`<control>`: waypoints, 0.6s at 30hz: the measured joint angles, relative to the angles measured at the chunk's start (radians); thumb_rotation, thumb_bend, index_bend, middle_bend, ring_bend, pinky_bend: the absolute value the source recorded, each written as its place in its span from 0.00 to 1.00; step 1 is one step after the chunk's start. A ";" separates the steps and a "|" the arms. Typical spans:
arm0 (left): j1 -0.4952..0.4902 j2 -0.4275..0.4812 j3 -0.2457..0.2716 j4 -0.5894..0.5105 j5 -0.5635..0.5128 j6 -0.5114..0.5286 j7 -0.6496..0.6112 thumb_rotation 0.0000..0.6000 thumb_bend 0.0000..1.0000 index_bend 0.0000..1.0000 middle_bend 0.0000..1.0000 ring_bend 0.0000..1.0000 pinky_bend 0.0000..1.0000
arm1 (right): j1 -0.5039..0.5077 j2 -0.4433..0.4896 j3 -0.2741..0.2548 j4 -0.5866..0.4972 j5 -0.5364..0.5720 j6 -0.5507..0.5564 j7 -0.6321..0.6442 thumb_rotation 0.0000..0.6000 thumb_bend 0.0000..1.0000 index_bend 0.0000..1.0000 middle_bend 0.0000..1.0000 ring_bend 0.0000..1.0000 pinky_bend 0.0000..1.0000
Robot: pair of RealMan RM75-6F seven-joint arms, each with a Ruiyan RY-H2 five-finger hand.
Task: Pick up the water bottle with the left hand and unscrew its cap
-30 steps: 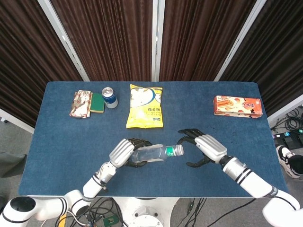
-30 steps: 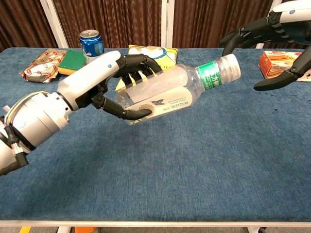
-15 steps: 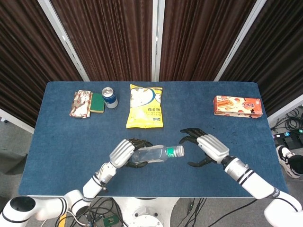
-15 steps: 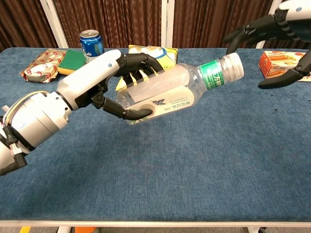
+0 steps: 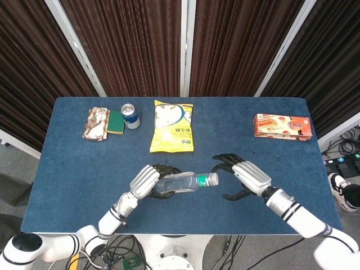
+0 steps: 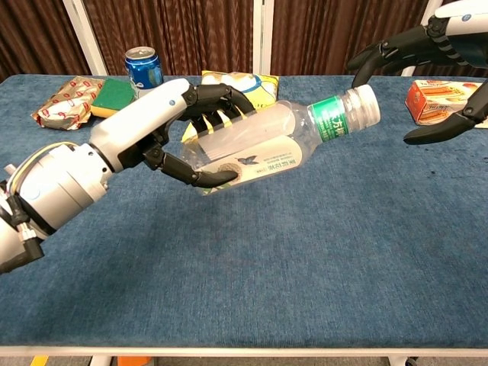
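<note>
- The water bottle [image 6: 259,149] is held clear of the table [image 6: 305,259], its long axis nearly level, and its cap [image 6: 367,103] is pointed toward the robot's right.
- The left hand [image 6: 164,130] is clamped around the bottle's body, fingers wrapped over and under it.
- The right hand [image 5: 239,177] is seen just beyond the cap, fingers spread apart and nothing held; no contact with the cap can be made out.
- A short closing reach along the bottle's axis is judged to be needed.

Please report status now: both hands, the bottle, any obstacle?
Left hand holds water bottle off the table, cap on. Right hand open beside cap, not touching. Nothing between them.
</note>
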 measured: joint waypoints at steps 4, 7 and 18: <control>-0.001 -0.001 0.002 0.001 0.001 -0.001 0.000 1.00 0.35 0.48 0.49 0.45 0.51 | -0.002 0.005 0.000 -0.006 -0.011 0.011 0.004 1.00 0.10 0.27 0.06 0.00 0.00; 0.000 0.000 0.002 0.000 0.003 0.003 0.001 1.00 0.35 0.48 0.49 0.45 0.51 | -0.004 0.007 0.000 -0.003 -0.009 0.017 0.006 1.00 0.10 0.27 0.06 0.00 0.00; -0.002 0.007 -0.002 -0.012 0.006 0.009 0.006 1.00 0.35 0.48 0.49 0.45 0.51 | -0.005 0.000 -0.007 0.010 0.020 -0.001 -0.006 1.00 0.10 0.27 0.06 0.00 0.00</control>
